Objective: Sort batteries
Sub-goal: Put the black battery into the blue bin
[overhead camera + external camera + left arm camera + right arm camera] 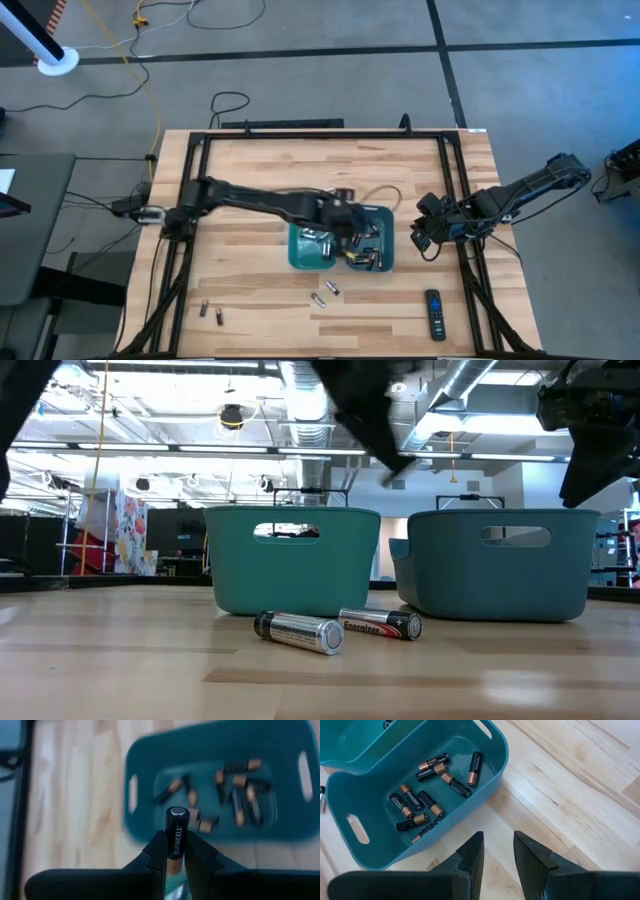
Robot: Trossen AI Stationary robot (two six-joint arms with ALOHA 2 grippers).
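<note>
- Left gripper (175, 852) clamps a dark cell (176, 837) upright between its fingers, over the bin (145, 820) of like cells.
- Step, I judge: dropping it; next, open the jaws above that bin.
- Right gripper (497, 852) waits beside, jaws narrowly apart, empty.

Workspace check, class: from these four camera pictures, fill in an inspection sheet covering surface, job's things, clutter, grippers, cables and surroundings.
Surface: wooden table, black frame around it.
Job's things: two teal bins side by side; dark copper-ended batteries in one; loose batteries on the table near the front edge.
Clutter: black remote at the front right.
Grippers: left gripper shut on a Duracell battery over the bins; right gripper empty, jaws apart, beside the bins.
Cables: yellow cable and black cable on the floor.
Surroundings: grey floor; no person seen.
</note>
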